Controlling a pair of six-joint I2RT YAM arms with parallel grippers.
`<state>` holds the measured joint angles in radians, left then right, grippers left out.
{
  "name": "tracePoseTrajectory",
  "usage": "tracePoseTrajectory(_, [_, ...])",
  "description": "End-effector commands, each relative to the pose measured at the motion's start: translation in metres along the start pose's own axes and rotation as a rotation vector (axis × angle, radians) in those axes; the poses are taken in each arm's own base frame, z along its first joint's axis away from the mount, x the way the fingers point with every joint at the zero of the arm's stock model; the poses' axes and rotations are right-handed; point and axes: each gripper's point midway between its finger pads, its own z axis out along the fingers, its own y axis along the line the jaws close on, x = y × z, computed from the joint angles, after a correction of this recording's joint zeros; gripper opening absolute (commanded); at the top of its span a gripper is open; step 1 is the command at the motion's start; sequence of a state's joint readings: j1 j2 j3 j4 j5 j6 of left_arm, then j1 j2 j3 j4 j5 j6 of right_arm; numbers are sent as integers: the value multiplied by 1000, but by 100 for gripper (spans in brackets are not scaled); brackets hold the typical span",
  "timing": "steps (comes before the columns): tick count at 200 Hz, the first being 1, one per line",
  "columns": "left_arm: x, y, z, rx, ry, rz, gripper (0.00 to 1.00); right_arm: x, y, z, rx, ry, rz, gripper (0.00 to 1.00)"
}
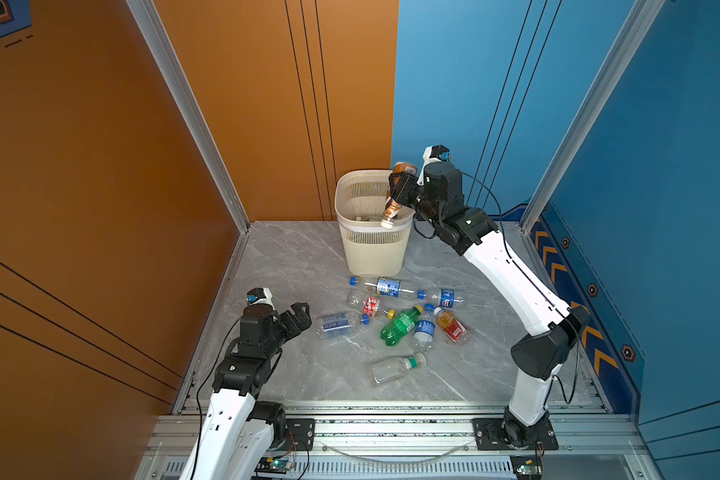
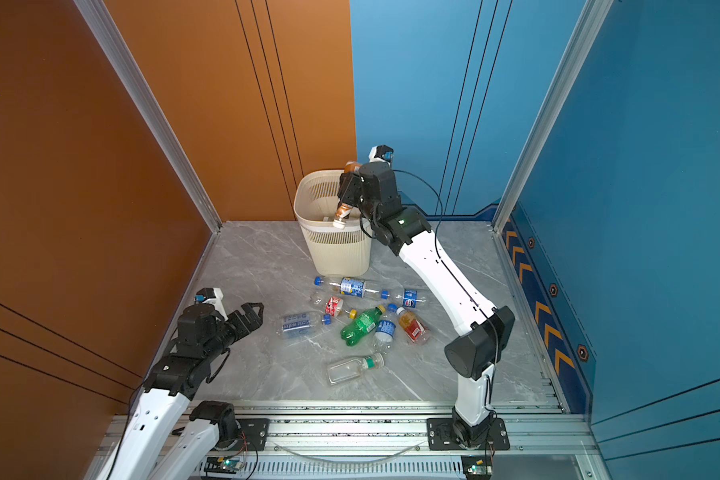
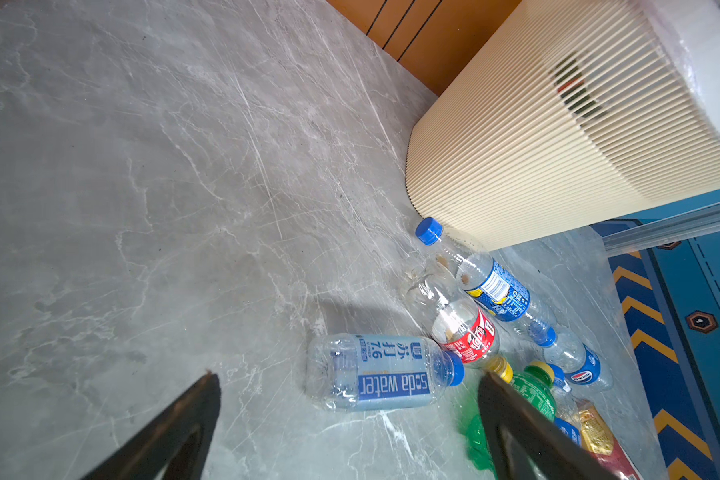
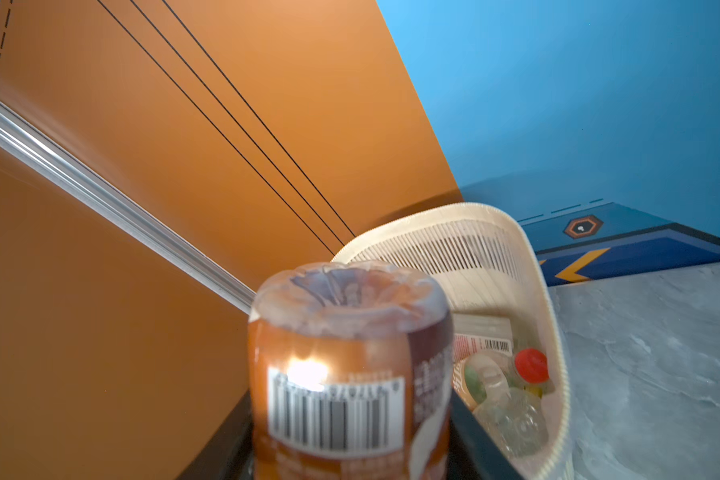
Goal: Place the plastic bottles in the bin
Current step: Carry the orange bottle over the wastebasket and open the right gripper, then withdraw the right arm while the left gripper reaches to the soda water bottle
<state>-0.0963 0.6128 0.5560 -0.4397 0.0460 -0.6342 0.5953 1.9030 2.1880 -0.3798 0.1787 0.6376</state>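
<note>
The cream slatted bin (image 1: 371,253) (image 2: 333,253) stands at the back of the grey floor. My right gripper (image 1: 400,187) (image 2: 348,187) (image 4: 350,436) is shut on an orange-labelled bottle (image 1: 393,208) (image 4: 350,374), held cap-down over the bin's rim. Several bottles (image 4: 508,411) lie inside. My left gripper (image 1: 301,313) (image 2: 252,311) (image 3: 348,377) hovers open just left of a clear "soda water" bottle (image 1: 339,325) (image 3: 383,372). Several more bottles lie in front of the bin, among them a green one (image 1: 400,326) (image 3: 533,395) and a clear green-capped one (image 1: 395,368).
Orange wall panels close the left and the back's left half, blue ones the back's right half and the right. An aluminium rail (image 1: 391,428) carrying both arm bases runs along the front edge. My right arm (image 1: 512,274) slants over the floor's right side. Bare marble floor (image 1: 292,257) lies left of the bin.
</note>
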Motion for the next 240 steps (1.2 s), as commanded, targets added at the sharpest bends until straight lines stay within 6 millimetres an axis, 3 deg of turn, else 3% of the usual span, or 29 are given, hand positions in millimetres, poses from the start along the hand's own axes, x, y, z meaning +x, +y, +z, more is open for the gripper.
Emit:
tracePoseTrajectory(1, [8,6,0,-9,25,-24,98,-18,3,13,-6,-58,-27,56])
tracePoseTrajectory(33, [8,6,-2,-8,25,-33,98,-26,4,30,1,-100,-39,55])
tracePoseTrajectory(39, [8,5,-2,-6,26,-33,97,-14,-4,44,22,-85,-51,55])
tracePoseTrajectory(81, [10,7,-4,-10,31,-39,98,0,-16,67,56,-84,-70,55])
tracePoseTrajectory(139, [9,7,-4,-13,27,-41,98,28,-13,87,40,-37,-79,57])
tracePoseTrajectory(153, [9,7,-3,-12,32,-42,97,31,-11,85,37,-28,-85,64])
tracePoseTrajectory(173, [10,8,-2,-14,36,-43,98,27,-5,76,36,-25,-101,88])
tracePoseTrajectory(186, [10,7,-2,-12,40,-44,98,21,-2,67,37,-27,-107,99])
tracePoseTrajectory(220, [13,6,1,-5,58,-42,98,7,10,33,13,-10,-109,99])
tracePoseTrajectory(227, [13,5,2,0,64,-41,98,-6,17,13,-7,-29,-105,100])
tracePoseTrajectory(240, [14,3,3,6,73,-35,98,-4,17,-7,-22,-23,-112,100])
